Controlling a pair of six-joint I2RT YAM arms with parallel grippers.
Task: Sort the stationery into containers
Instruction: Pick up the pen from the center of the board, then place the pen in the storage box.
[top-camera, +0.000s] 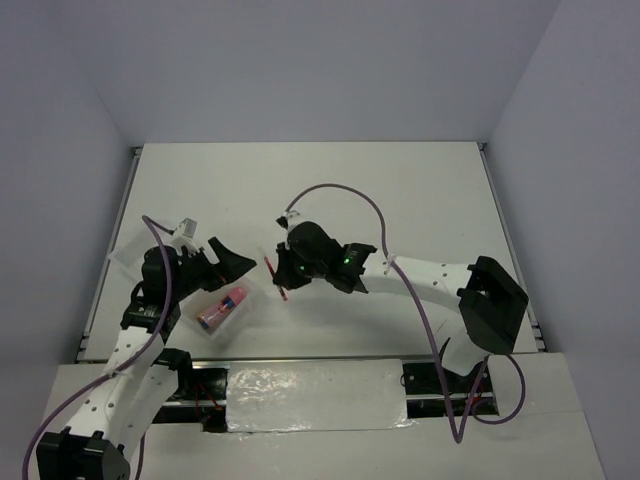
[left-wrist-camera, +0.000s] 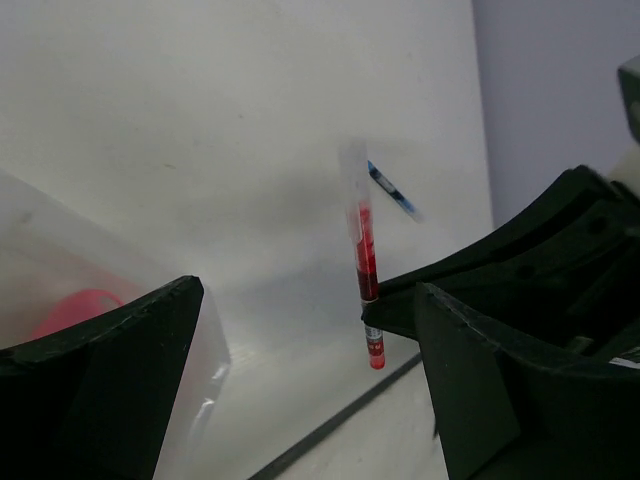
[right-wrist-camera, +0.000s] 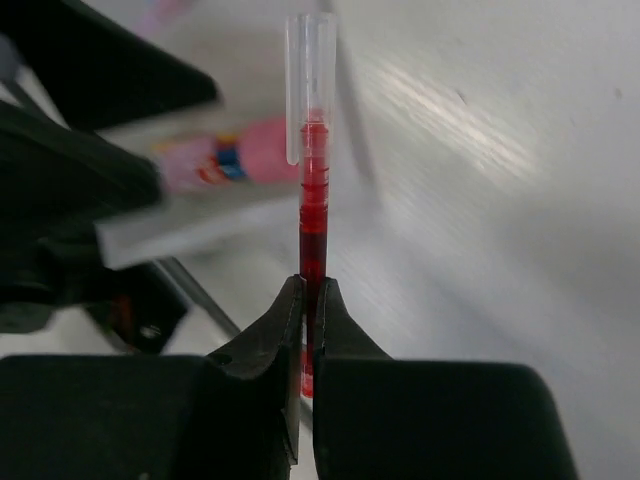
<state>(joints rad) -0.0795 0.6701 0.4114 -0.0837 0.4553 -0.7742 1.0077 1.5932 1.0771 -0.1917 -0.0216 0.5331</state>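
Note:
My right gripper (top-camera: 280, 277) (right-wrist-camera: 308, 292) is shut on a thin red pen (top-camera: 283, 293) (right-wrist-camera: 313, 200) and holds it above the table. The pen has a clear cap and also shows in the left wrist view (left-wrist-camera: 364, 265). A fat pink tube (top-camera: 222, 308) (right-wrist-camera: 225, 160) lies in the clear tray (top-camera: 212, 332) (left-wrist-camera: 150, 290) at the near left. My left gripper (top-camera: 225, 280) (left-wrist-camera: 310, 400) is open and empty, just above the tray. A thin blue pen (left-wrist-camera: 392, 190) lies on the table beyond the red pen. No highlighters are in view.
The white table ends in a dark strip (left-wrist-camera: 330, 425) near the arms' bases. Grey walls enclose the table on three sides. The right arm's purple cable (top-camera: 350, 192) loops over the middle of the table.

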